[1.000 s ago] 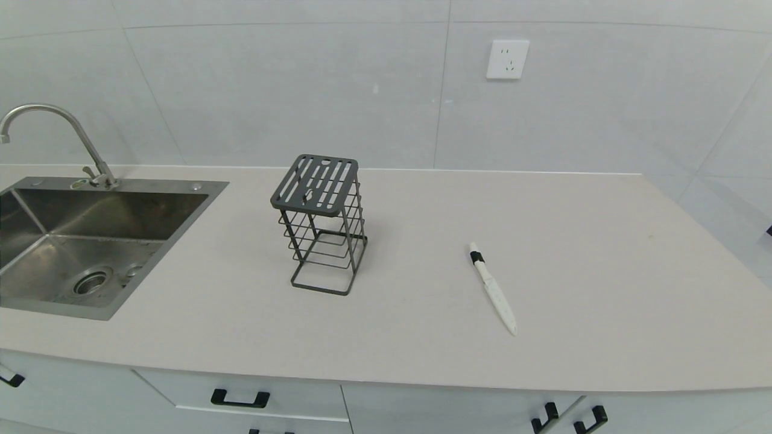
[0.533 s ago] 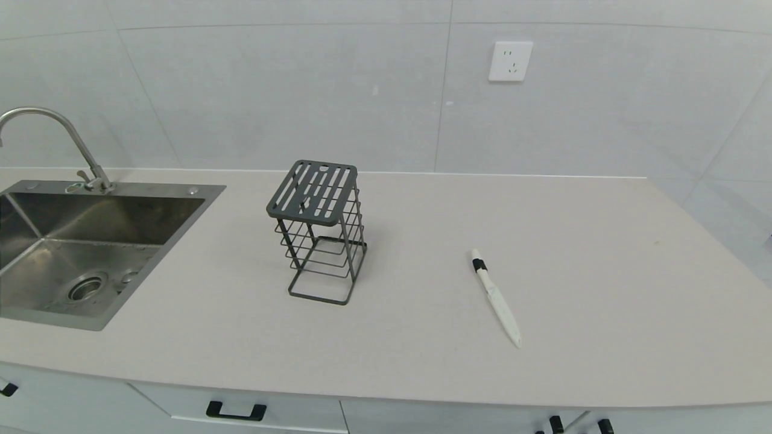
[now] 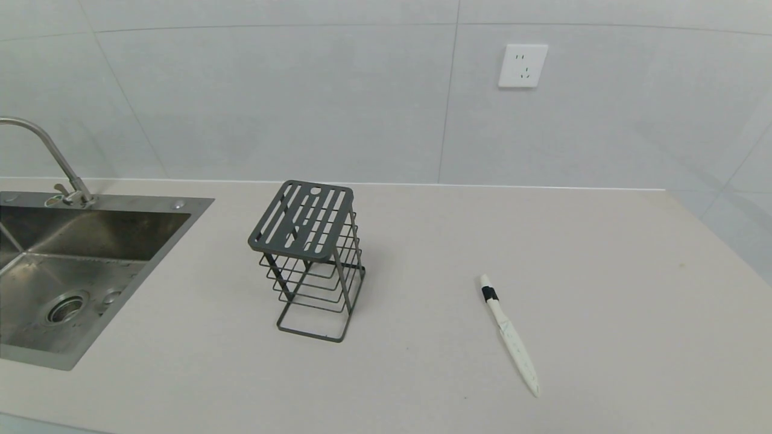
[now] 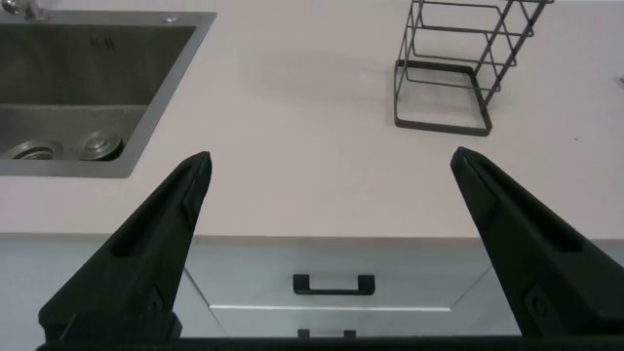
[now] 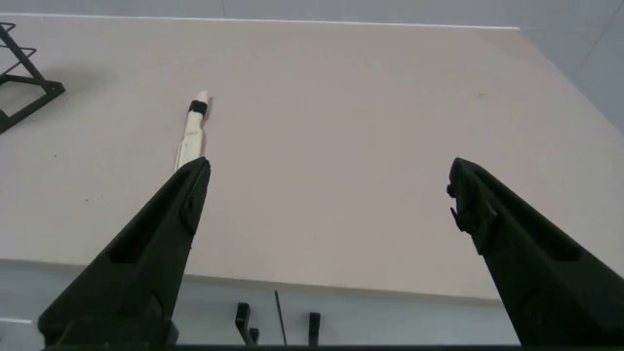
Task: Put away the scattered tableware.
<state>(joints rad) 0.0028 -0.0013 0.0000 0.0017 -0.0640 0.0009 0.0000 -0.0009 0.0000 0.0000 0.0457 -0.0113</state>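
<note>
On the countertop (image 3: 603, 271): sink (image 3: 90, 241) at the left edge, slotted rack (image 3: 295, 249) mid-counter, white knife (image 3: 509, 336) lying flat toward the front-right, well apart from the rack. Left gripper (image 4: 330, 156) and right gripper (image 5: 329, 166) are both spread wide and empty. Risk: the thin, flat knife may skid or pivot under closing fingers, and a missed slot could tip the light rack. Versus earlier: the whole head view has shifted, so the camera moved. Knife and rack look unmoved.

white knife (image 3: 508, 333) on counter (image 3: 603, 289), wire rack (image 3: 307, 259)
</note>
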